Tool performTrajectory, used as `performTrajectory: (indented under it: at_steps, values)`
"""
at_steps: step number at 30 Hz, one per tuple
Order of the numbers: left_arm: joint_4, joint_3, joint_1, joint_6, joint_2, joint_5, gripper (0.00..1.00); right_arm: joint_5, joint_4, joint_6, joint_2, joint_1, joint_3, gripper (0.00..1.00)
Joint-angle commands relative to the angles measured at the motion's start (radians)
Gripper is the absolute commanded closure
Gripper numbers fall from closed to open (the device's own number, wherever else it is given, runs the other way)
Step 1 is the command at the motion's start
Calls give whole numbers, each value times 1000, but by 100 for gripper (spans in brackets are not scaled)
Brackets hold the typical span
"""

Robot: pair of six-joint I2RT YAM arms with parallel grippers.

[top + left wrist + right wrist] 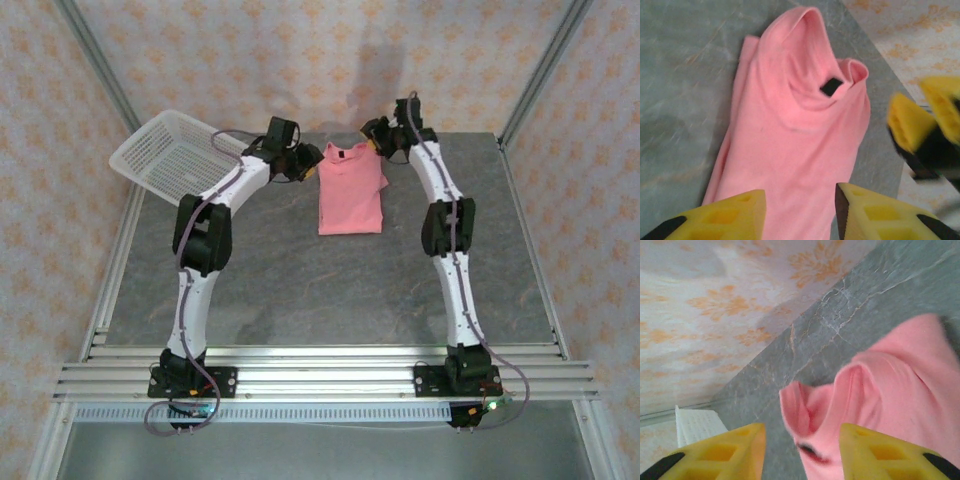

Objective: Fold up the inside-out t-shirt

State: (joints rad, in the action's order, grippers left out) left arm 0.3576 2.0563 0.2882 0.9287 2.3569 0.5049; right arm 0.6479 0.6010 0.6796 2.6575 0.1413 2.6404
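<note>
The inside-out t-shirt lies at the back middle of the table as a long narrow salmon-pink fold, with two raised ridges of cloth at its far end. My left gripper hovers at the shirt's far left corner. In the left wrist view its yellow fingers stand apart above the cloth, gripping nothing. My right gripper is at the far right corner. Its fingers are spread too, and the bunched shirt end rises just beyond them, not pinched. The right gripper's yellow fingers also appear, blurred, in the left wrist view.
A white mesh basket sits at the table's back left corner, close behind the left arm; its edge shows in the right wrist view. The grey marbled table runs from the shirt to the front rail. Patterned walls close in the back and sides.
</note>
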Motion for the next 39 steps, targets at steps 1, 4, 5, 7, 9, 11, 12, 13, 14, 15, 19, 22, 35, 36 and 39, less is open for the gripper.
performTrajectory:
  at_steps: [1, 4, 5, 7, 9, 11, 12, 13, 14, 15, 19, 22, 35, 36, 39]
  values:
    - [52, 134, 0, -53, 93, -22, 54, -56, 167, -234, -210, -39, -153, 49]
    - [49, 214, -3, -80, 153, -28, 53, -57, 155, -309, -260, -43, -269, 35]
    - [18, 217, -4, -78, 165, -23, 53, -59, 166, -322, -253, -43, -268, 34]
    - [-56, 214, -10, -64, 190, -13, 52, -62, 202, -335, -207, -45, -226, 33]
    - [-94, 225, -13, -58, 219, -14, 50, -49, 232, -336, -152, -45, -168, 32]
    - [-97, 264, -14, -60, 257, -15, 50, -28, 245, -328, -101, -43, -119, 31]
    - [-74, 301, -13, -59, 284, -20, 50, -20, 246, -322, -79, -43, -103, 31]
    - [-46, 333, -13, -61, 304, -25, 50, -14, 243, -315, -63, -43, -96, 30]
    - [-26, 364, -12, -60, 329, -34, 49, -3, 234, -308, -47, -44, -92, 26]
    - [-23, 382, -12, -54, 347, -40, 46, 8, 224, -300, -34, -42, -93, 24]
    - [-80, 398, -8, -17, 391, -39, 45, 53, 211, -281, 7, -30, -91, 25]
    - [-91, 431, -3, 16, 429, -11, 46, 87, 218, -282, 36, -10, -96, 29]
    - [-89, 320, 21, 47, 404, 40, 71, 178, 182, -222, 87, 53, -110, 64]
    - [-95, 309, 19, 45, 395, 42, 77, 176, 181, -220, 86, 51, -106, 72]
    - [-57, 308, 5, 48, 378, 48, 100, 176, 188, -210, 82, 39, -82, 85]
